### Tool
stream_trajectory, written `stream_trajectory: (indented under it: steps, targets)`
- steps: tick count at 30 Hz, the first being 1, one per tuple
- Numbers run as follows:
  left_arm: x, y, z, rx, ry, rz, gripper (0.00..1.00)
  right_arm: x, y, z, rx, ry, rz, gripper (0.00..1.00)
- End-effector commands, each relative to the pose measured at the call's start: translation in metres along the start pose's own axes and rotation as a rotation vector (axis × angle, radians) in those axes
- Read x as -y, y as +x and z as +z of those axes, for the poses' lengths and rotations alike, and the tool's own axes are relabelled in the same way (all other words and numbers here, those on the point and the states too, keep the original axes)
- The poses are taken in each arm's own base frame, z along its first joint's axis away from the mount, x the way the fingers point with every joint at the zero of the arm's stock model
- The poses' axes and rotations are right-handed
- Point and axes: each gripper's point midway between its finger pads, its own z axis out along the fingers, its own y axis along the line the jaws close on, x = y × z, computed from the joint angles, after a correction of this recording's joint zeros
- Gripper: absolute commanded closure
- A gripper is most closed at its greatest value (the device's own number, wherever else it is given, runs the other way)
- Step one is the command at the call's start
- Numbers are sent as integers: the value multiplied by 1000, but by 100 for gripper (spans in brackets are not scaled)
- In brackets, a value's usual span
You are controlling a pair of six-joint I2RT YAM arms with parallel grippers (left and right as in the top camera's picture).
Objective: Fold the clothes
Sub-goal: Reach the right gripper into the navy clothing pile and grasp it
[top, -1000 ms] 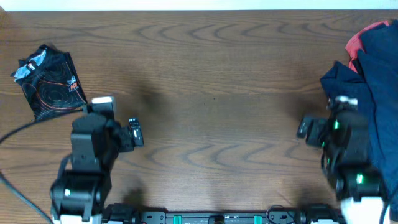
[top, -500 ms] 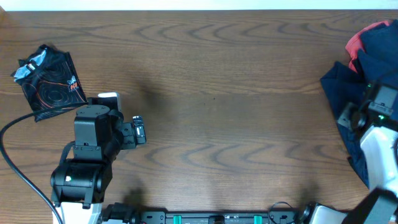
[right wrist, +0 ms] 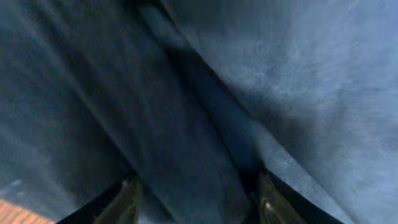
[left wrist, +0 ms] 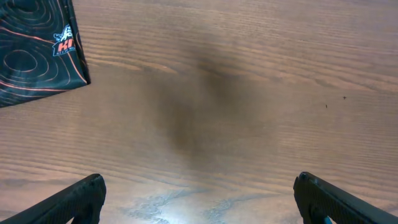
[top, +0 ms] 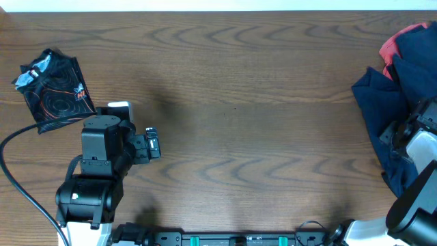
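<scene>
A pile of dark navy clothes [top: 386, 96] lies at the table's far right, with a red piece [top: 392, 44] showing at its top. A small black line-printed garment [top: 54, 89] lies folded at the far left and also shows in the left wrist view [left wrist: 34, 53]. My left gripper [top: 151, 143] is open and empty over bare wood [left wrist: 199, 190], to the right of and nearer than the black garment. My right gripper [top: 399, 137] is down on the navy pile; its fingers [right wrist: 196, 196] are apart with a ridge of navy fabric [right wrist: 205, 124] between them.
The wooden table [top: 239, 116] is bare between the two arms. A black cable [top: 20, 178] runs from the left arm off the left edge. The navy pile runs past the right edge of the overhead view.
My right arm has swung to the right, away from the table's middle, and now sits over the navy pile at the frame's edge. My left arm turned slightly, then stayed still.
</scene>
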Motion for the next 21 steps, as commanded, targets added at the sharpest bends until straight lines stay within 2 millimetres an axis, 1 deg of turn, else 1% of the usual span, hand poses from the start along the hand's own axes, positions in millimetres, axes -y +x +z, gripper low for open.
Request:
stream_trajectory:
  steps: [1, 2, 3, 4, 5, 7, 9, 12, 14, 15, 16, 18, 19, 21]
  targets:
    - [0, -8, -6, 24, 4, 4, 2, -4, 2, 6, -24, -38, 23, 59]
    - [0, -8, -6, 24, 4, 4, 2, -8, 2, 6, -25, -60, 24, 71]
    - [1, -8, -6, 24, 5, 4, 2, -15, 1, 5, -23, -98, 20, 77]
    - [0, -8, -6, 23, 4, 4, 2, -25, -1, 3, -18, -159, 5, 81]
    - [0, -8, -6, 23, 4, 4, 2, -39, -4, -2, -8, -236, -24, 82]
    - [0, -8, -6, 24, 4, 4, 2, -69, -10, -17, 24, -414, -89, 80]
    - [1, -8, -6, 24, 4, 4, 2, -99, -14, -40, 68, -595, -177, 78]
    - [1, -8, -6, 24, 4, 4, 2, -127, -10, -67, 91, -742, -255, 76]
    - [0, -8, -6, 23, 4, 4, 2, -136, 2, -74, 52, -778, -272, 75]
    - [1, -8, -6, 24, 4, 4, 2, -139, 14, -76, 8, -787, -276, 74]
    - [0, -8, -6, 24, 4, 4, 2, -139, 28, -76, -53, -784, -278, 70]
    - [1, -8, -6, 26, 5, 4, 2, -135, 54, -75, -159, -755, -289, 59]
    - [1, -9, -6, 27, 5, 4, 2, -131, 64, -73, -203, -719, -295, 59]
    - [1, -9, -6, 27, 5, 4, 2, -118, 72, -65, -238, -627, -303, 61]
